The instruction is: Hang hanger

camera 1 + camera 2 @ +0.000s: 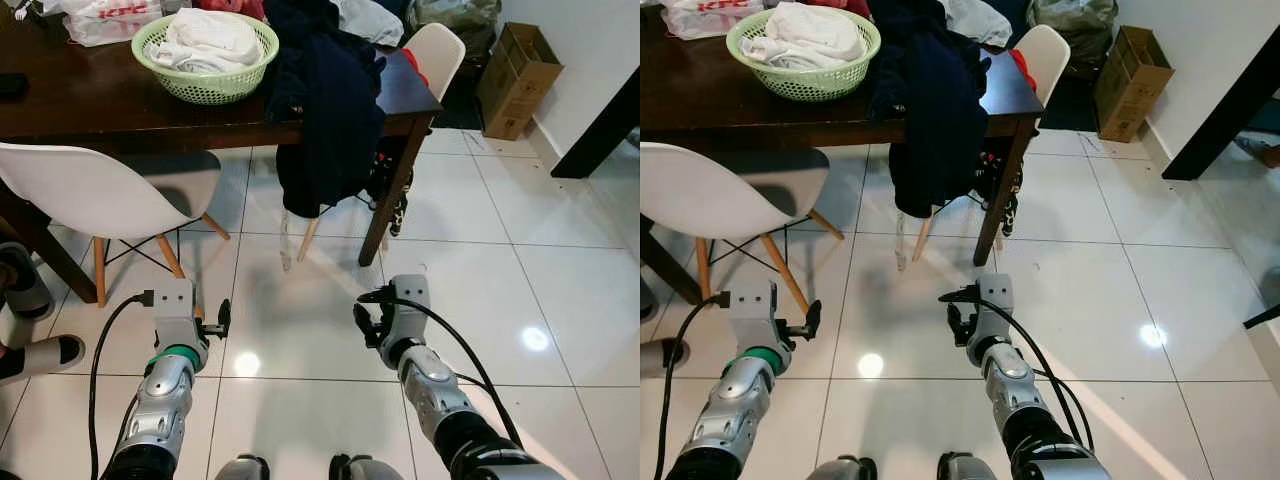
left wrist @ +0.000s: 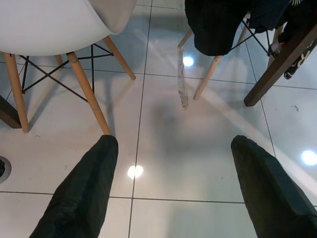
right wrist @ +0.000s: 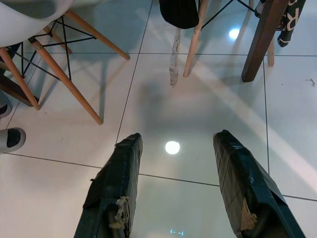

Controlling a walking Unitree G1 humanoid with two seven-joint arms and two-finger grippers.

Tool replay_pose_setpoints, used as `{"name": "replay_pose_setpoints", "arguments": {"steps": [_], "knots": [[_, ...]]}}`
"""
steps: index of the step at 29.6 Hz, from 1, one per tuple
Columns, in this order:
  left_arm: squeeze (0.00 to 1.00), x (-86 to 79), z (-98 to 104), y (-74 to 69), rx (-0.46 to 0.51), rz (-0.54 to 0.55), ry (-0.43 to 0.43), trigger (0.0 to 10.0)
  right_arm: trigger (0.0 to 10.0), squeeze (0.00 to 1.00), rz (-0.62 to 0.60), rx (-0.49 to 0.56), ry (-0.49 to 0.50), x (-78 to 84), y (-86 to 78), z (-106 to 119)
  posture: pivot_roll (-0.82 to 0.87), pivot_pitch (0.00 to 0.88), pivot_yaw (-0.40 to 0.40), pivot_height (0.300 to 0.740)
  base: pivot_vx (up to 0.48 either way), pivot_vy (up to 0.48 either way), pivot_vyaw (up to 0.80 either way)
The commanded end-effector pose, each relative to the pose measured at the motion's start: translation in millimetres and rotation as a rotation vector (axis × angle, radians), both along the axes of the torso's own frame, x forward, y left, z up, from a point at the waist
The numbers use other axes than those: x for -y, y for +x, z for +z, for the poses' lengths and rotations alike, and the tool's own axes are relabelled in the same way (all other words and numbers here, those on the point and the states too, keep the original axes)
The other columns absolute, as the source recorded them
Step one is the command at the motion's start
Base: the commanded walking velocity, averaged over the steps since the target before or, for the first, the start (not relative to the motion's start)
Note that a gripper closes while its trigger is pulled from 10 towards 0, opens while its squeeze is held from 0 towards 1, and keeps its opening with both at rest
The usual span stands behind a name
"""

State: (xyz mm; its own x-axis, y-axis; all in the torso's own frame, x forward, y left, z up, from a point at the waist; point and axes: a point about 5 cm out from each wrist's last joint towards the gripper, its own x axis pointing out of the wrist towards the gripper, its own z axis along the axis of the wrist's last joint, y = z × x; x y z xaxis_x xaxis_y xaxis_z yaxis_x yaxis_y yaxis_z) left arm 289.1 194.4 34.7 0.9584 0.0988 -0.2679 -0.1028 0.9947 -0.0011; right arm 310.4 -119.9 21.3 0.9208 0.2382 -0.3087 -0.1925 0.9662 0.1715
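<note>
Your inventory: one table [image 1: 120, 110], one green basket [image 1: 205, 80] on it, two white chairs beside it, left end effector [image 2: 173, 188] and right end effector [image 3: 173, 183] both spread wide, empty, over floor before table, hanger not identifiable.

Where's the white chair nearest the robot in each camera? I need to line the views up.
Left eye view: white chair at middle left, tucked under the dark table.
Right eye view: same chair at the left edge.
Left wrist view: its seat and wooden legs at upper left.
Right wrist view: seat edge and legs in the upper left corner.
Shared landmark: the dark garment hanging off the table.
</note>
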Motion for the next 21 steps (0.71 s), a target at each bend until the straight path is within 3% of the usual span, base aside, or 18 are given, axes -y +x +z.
{"name": "replay_pose_setpoints", "arguments": {"steps": [1,13,21], "knots": [[0.00,0.2,-12.3,-8.6,-0.044,0.008,-0.009,10.0,10.0,0.00,-0.018,-0.018,-0.006,4.3,-4.9,-5.9,0.05,0.041,-0.024,0.740,0.000,0.000,0.00],[0.00,-10.4,-12.7,-14.8,-0.010,0.071,0.000,10.0,10.0,0.00,-0.105,0.012,0.005,16.8,-4.8,-4.1,0.04,0.054,-0.027,0.740,0.000,0.000,0.00],[0.00,-9.3,-13.2,-16.3,-0.006,0.063,0.001,10.0,10.0,0.00,-0.104,0.005,0.005,16.5,-5.5,-5.2,0.04,0.064,-0.024,0.740,0.000,0.000,0.00]]}}
